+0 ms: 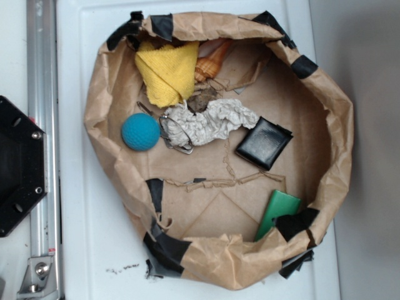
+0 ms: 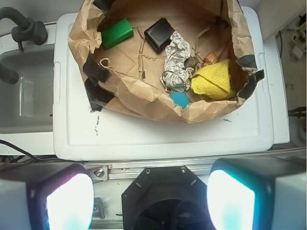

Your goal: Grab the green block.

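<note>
Paper bag (image 1: 100,106) rolled open on white lid (image 1: 87,237). Inside: green block (image 1: 277,212) leaning against near-right wall, black pad (image 1: 264,143), crumpled white paper (image 1: 212,122), blue ball (image 1: 140,132), yellow cloth (image 1: 167,72).

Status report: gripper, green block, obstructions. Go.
Gripper open, high, outside the paper bag. Green block untouched, leaning against the bag wall. Black tape overlaps its corner.

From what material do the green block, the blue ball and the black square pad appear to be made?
The small flat bright-green rectangular block looks like smooth painted wood or plastic: plain, even faces; which one is unclear. The teal-blue dimpled ball seems to be rubber or foam, with a matte, textured surface. The glossy black square pad reflects light, so probably plastic or leather-like material.
</note>
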You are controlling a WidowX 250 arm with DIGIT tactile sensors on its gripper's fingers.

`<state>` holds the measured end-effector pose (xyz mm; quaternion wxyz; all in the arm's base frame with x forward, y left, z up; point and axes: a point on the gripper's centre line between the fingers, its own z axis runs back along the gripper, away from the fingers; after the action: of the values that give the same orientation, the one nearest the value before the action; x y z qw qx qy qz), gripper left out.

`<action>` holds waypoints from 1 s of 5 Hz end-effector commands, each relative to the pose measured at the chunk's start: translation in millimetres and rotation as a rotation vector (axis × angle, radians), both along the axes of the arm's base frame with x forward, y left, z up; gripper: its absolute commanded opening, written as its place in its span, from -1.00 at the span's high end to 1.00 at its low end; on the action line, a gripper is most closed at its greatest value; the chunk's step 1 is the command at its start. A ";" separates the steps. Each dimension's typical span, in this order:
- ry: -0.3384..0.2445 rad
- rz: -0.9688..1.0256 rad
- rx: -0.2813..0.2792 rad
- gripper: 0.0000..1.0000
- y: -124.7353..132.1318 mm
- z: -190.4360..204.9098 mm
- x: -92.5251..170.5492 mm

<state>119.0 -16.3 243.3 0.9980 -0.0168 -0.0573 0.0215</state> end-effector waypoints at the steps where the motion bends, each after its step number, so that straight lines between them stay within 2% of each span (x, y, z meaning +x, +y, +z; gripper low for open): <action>1: 0.000 0.000 0.000 -1.00 0.0 0.0 0.0; 2: -0.019 0.145 0.045 -1.00 26.0 -48.1 33.8; 3: -0.048 0.231 0.024 -1.00 28.4 -82.3 73.6; 4: -0.133 0.418 -0.004 -1.00 24.7 -109.9 113.3; 5: -0.120 0.595 -0.055 -1.00 16.1 -130.3 151.6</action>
<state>263.6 -3.0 96.1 0.9440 -0.0144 -0.0880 0.3176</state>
